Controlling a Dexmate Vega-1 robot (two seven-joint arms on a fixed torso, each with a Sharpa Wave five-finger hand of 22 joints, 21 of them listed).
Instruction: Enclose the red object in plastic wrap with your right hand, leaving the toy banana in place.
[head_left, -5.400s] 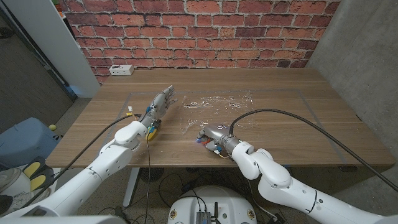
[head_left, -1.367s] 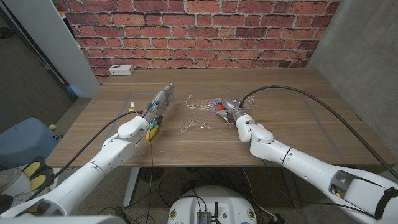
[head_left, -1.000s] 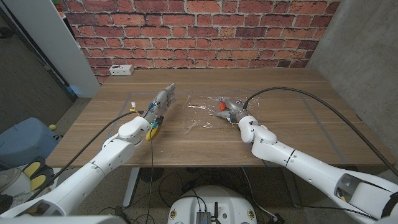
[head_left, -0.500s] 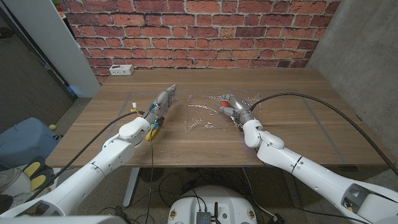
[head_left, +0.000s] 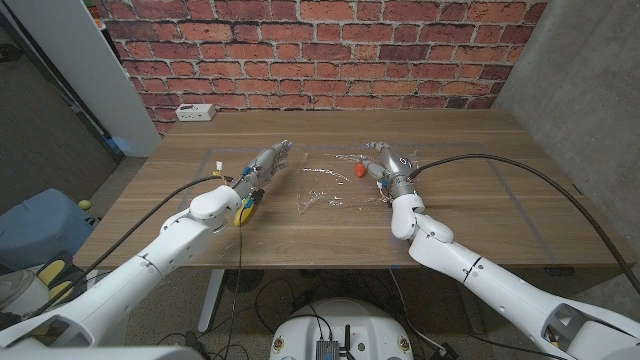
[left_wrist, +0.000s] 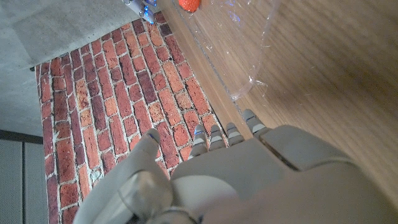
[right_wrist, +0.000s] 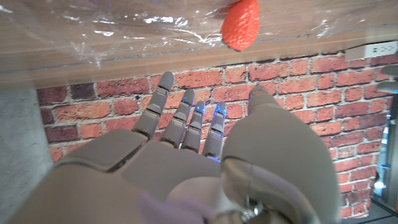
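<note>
**Strawberry lies on the wrap**

The red strawberry (head_left: 359, 171) rests on the plastic wrap (head_left: 325, 180) mid-desk. The right hand (head_left: 385, 164), fingers spread and empty, hovers beside it, likely ready to fold film. The left hand (head_left: 264, 165) waits open near the toy banana (head_left: 244, 211).

On the worktop (head_left: 470, 215), a strawberry (head_left: 359, 171) lies on the plastic wrap (head_left: 325, 181), just left of the right robot hand (head_left: 385, 163). The left robot hand (head_left: 266, 163) sits left of the wrap, with a banana (head_left: 243, 210) nearer the front edge. A white box (head_left: 193, 113) lies at the far left corner.
</note>
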